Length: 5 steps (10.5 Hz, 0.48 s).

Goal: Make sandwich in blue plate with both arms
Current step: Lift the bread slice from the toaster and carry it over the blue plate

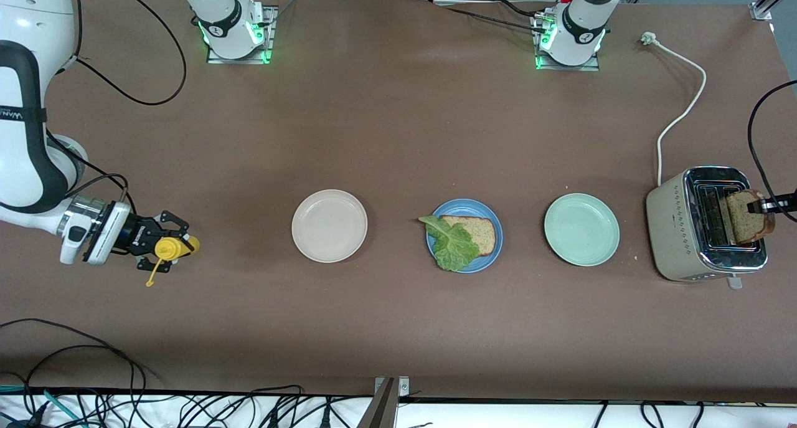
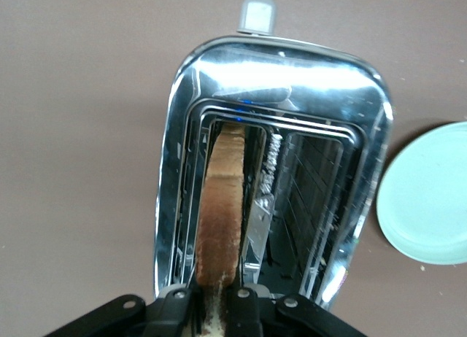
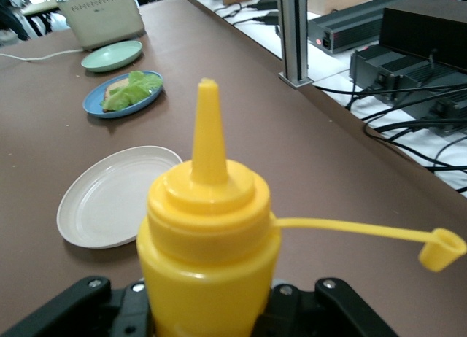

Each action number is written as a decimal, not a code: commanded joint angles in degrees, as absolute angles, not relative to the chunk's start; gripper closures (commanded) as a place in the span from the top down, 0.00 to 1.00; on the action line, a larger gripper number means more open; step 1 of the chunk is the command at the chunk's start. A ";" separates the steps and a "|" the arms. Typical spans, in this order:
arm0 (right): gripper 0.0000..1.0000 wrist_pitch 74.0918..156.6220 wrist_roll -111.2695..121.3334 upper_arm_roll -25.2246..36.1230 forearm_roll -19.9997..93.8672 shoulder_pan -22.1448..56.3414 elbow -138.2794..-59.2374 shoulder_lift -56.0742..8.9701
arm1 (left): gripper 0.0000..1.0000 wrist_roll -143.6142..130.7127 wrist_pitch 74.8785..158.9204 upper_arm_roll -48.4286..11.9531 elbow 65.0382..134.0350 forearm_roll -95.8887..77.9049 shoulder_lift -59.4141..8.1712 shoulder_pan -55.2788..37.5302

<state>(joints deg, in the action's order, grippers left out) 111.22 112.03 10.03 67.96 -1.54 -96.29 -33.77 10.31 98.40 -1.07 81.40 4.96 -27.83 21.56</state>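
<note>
The blue plate [image 1: 464,235] sits mid-table with one brown bread slice [image 1: 474,233] and a crinkly green lettuce leaf [image 1: 451,245] lying partly over it; it also shows in the right wrist view [image 3: 124,94]. My left gripper [image 1: 764,206] is shut on a second bread slice [image 1: 747,218], which stands upright in a slot of the toaster [image 1: 703,226]; the left wrist view shows the slice [image 2: 222,206] edge-on between the fingers [image 2: 248,308]. My right gripper [image 1: 163,245] is shut on a yellow squeeze bottle [image 3: 208,264] with its cap hanging open, at the right arm's end of the table.
An off-white plate [image 1: 329,225] lies beside the blue plate toward the right arm's end. A pale mint-green plate [image 1: 581,229] lies between the blue plate and the toaster. The toaster's white cord [image 1: 682,101] runs toward the left arm's base [image 1: 570,38].
</note>
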 commanded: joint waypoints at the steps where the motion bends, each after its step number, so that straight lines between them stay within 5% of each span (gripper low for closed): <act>1: 0.00 105.49 121.00 12.03 72.24 -2.28 -99.84 -34.79 | 0.00 11.16 94.05 -4.12 81.47 3.87 -22.34 21.36; 5: 0.00 99.94 131.29 14.67 77.51 -2.64 -100.19 -41.56 | 0.00 11.42 89.22 -5.71 81.30 4.75 -16.36 21.09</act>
<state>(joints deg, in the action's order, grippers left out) 102.31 126.09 13.99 74.64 -2.17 -100.21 -38.86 10.43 91.87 -5.80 80.91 4.90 -20.15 21.05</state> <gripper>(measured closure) 0.881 0.907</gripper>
